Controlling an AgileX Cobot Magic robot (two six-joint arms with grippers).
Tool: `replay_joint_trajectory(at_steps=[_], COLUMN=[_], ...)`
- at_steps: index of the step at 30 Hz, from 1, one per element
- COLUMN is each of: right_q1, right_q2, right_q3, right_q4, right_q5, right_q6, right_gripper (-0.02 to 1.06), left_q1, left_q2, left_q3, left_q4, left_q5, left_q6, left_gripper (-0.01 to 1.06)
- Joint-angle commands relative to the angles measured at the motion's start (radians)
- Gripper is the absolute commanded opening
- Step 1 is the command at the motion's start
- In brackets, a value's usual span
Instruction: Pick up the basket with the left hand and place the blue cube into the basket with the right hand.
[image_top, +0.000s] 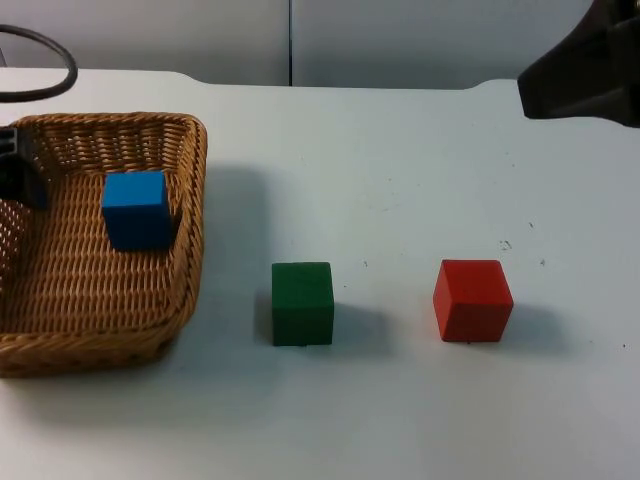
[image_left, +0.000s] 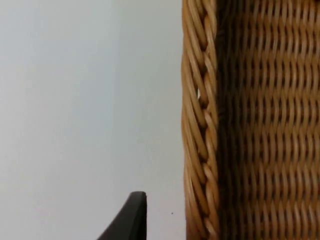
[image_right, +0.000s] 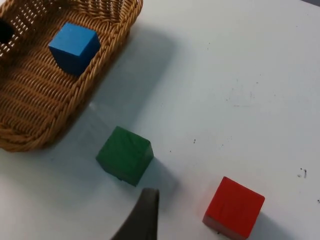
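Inside basket (image_top: 150, 340): blue cube (image_top: 136, 208); green cube (image_top: 302, 303), red cube (image_top: 472, 299) on table.

no readable text, no labels, no numbers, no brand marks anywhere

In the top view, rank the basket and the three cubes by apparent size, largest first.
1. Basket, by far the largest.
2. Red cube, green cube and blue cube look about alike; the blue one, inside the basket, sits farther from the camera, so I won't rank them.
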Motion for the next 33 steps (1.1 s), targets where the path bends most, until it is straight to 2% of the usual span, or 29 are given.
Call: replay_joint_trajectory(at_steps=[1, 6, 13, 16, 17, 22, 23, 24, 28, 33], right_q1=[0.002, 0.002, 0.002, 0.002, 0.002, 0.002, 0.002, 0.002, 0.002, 0.002], right_q2=[-0.006, -0.006, -0.071, -0.134, -0.134, -0.245, -0.245, -0.267, -0.362, -0.449], right_q3=[0.003, 0.003, 0.003, 0.003, 0.003, 0.005, 0.005, 0.012, 0.109, 0.217], right_q4=[-0.003, -0.003, -0.010, -0.010, -0.010, -0.008, -0.008, -0.008, -0.006, -0.001], right_q5=[0.000, -0.001, -0.009, -0.014, -0.014, 0.007, 0.007, 0.008, -0.014, -0.014], right_q6=[0.003, 0.001, 0.001, -0.017, -0.017, -0.080, -0.080, -0.082, -0.082, -0.082], right_gripper=[0.91, 0.91, 0.91, 0.91, 0.91, 0.91, 0.91, 0.91, 0.91, 0.91], left_q1=[0.004, 0.021, 0.030, 0.030, 0.030, 0.030, 0.030, 0.030, 0.030, 0.030], left_q2=[-0.046, -0.234, -0.598, -0.778, -0.778, -1.030, -1.030, -1.077, -1.233, -1.348], left_q3=[-0.007, -0.007, -0.007, -0.007, -0.007, -0.007, -0.007, -0.007, -0.007, -0.005], left_q4=[0.012, 0.012, 0.022, 0.072, 0.072, 0.149, 0.149, 0.155, 0.198, 0.280], left_q5=[-0.001, 0.000, 0.072, 0.157, 0.157, 0.349, 0.349, 0.386, 0.546, 0.625], left_q6=[-0.003, -0.003, -0.003, -0.003, -0.003, -0.003, -0.003, -0.003, -0.071, -0.160], left_gripper=[1.05, 1.05, 1.05, 1.05, 1.05, 1.05, 1.05, 1.05, 1.05, 1.05])
